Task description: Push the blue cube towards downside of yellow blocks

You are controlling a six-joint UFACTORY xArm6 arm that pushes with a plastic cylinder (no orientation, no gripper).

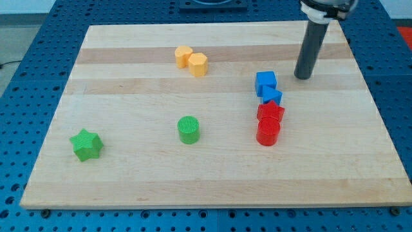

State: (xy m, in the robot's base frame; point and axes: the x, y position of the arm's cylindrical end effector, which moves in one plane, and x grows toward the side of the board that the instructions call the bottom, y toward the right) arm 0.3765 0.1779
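The blue cube [265,82] sits right of the board's centre, at the top of a column of four touching blocks. Below it lie a blue triangular block [271,96], a red star [270,113] and a red cylinder [268,131]. Two yellow blocks touch each other at the upper middle: a yellow block [184,56] on the left and a yellow hexagonal block [198,64] on the right. My tip [302,77] rests on the board just right of the blue cube and slightly above it, apart from it by a small gap.
A green cylinder [188,129] stands at the lower middle. A green star [86,144] lies at the lower left. The wooden board [129,180] rests on a blue perforated table [26,77].
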